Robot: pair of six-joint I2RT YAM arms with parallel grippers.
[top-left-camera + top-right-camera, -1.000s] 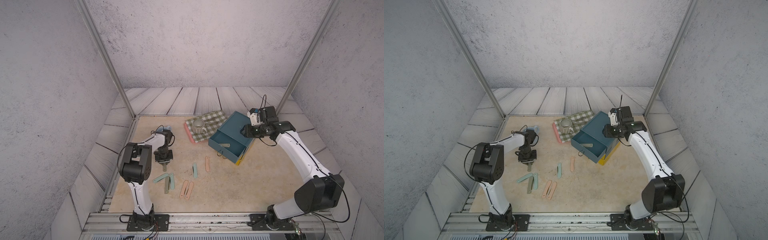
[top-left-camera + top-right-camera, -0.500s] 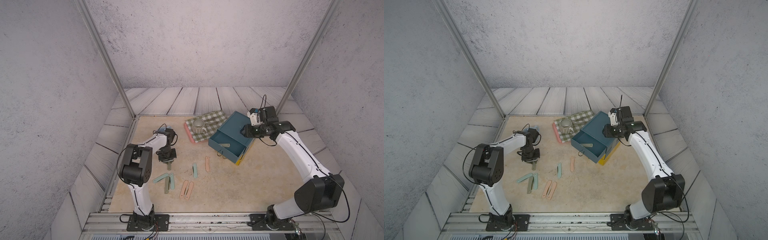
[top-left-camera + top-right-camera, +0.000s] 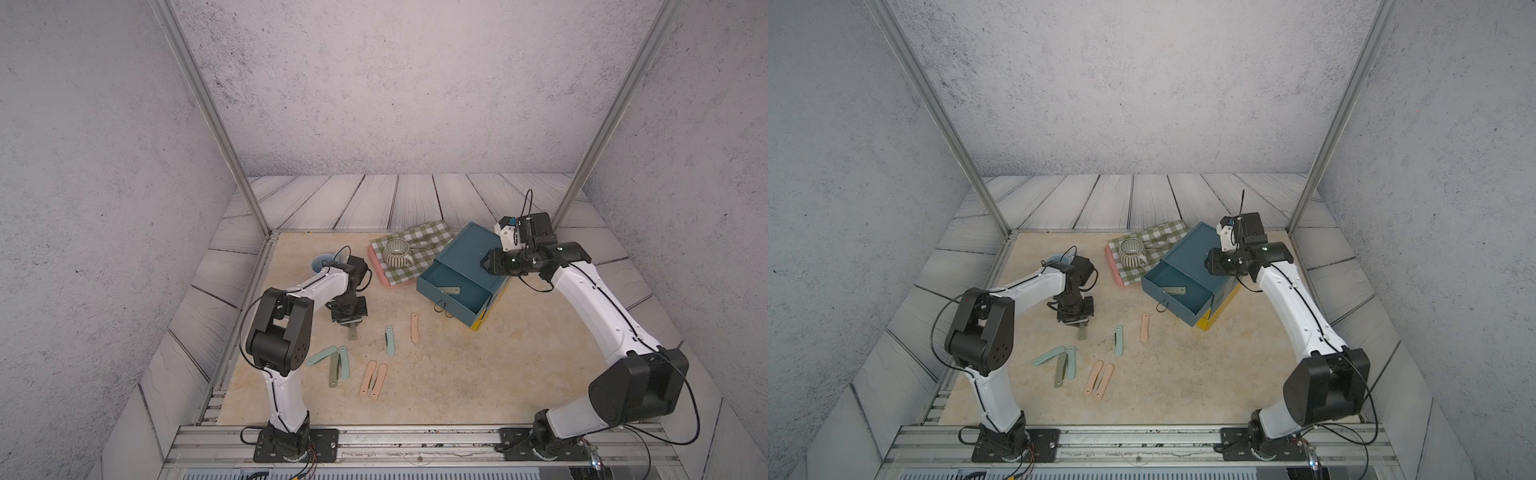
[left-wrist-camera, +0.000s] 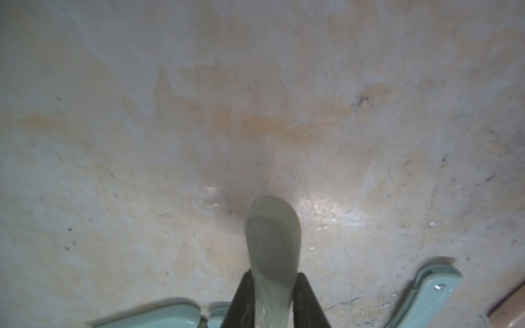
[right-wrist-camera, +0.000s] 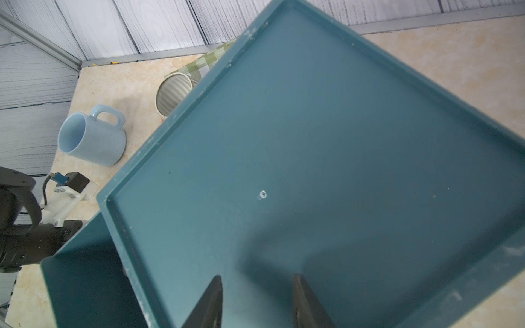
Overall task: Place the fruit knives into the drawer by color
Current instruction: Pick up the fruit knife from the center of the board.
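We note the left gripper (image 4: pixel 274 274) clenched on an olive-grey knife (image 4: pixel 272 235); its held end is hidden between the fingers (image 4: pixel 244 298), and whether its tip touches the tabletop (image 4: pixel 142 113) we cannot tell. The right gripper (image 5: pixel 257 276) hangs released and empty over the chest (image 5: pixel 312 142), fingers cut off at the frame edge. A second olive-grey knife (image 3: pixel 451 290) lies in the pulled-out upper drawer (image 3: pixel 469 297); the yellow lower drawers (image 3: pixel 478 325) barely show.

Grey textured walls (image 3: pixel 395 83) w/ whitish plank floor (image 3: pixel 374 203), beige tabletop (image 3: pixel 478 374).
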